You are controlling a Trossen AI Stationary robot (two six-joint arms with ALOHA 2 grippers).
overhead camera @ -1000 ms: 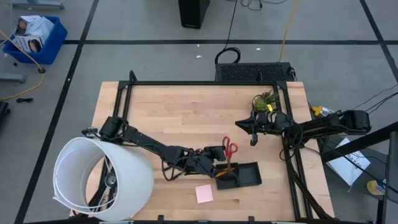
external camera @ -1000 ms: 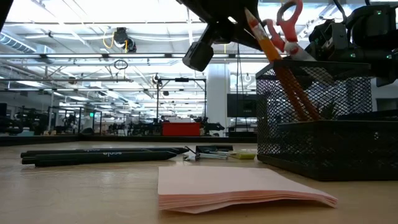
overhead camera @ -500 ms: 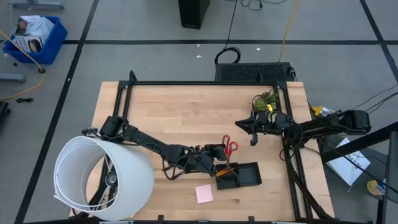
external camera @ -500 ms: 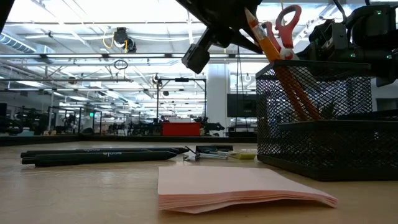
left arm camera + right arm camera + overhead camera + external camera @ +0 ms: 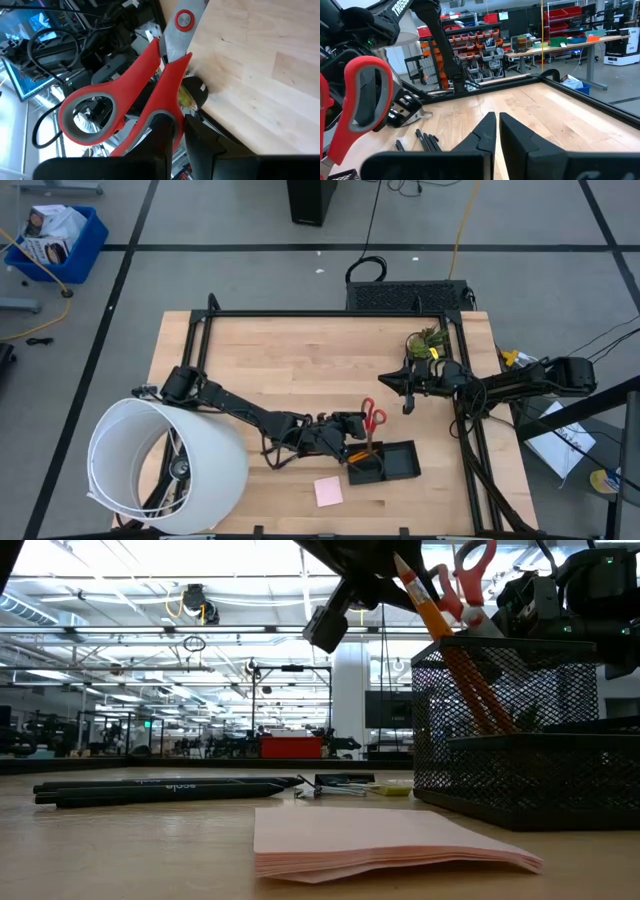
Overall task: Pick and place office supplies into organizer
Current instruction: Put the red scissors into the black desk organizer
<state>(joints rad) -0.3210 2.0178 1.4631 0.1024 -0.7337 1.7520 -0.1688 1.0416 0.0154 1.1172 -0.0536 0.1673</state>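
Tabletop [image 5: 300,360]: pale wood inside a black frame, with a large white cylinder [image 5: 165,465] overhanging its near left corner.
Organizer [image 5: 385,463]: black mesh tray at the near right of centre; its tall cup already holds an orange pencil [image 5: 445,635] leaning out over the rim.
Left gripper [image 5: 352,428]: hangs just left of the organizer's cup, fingers clenched on the red-handled scissors [image 5: 371,420], handles up and blades slanting down toward the cup.
Right gripper [image 5: 407,385]: waits behind the organizer, above bare wood, fingers pressed together and holding nothing.
Pink sticky-note pad [image 5: 328,491]: flat on the tabletop, just near-left of the organizer.
Black pens [image 5: 165,789]: lying side by side on the wood, left of the organizer, in the low view.
Small clip [image 5: 335,786]: beside the pen tips.
Risk: the scissors look tilted, so the blade tips could catch the mesh rim or knock the pencil, dragging the light tray; letting go too high could tip the scissors back out.
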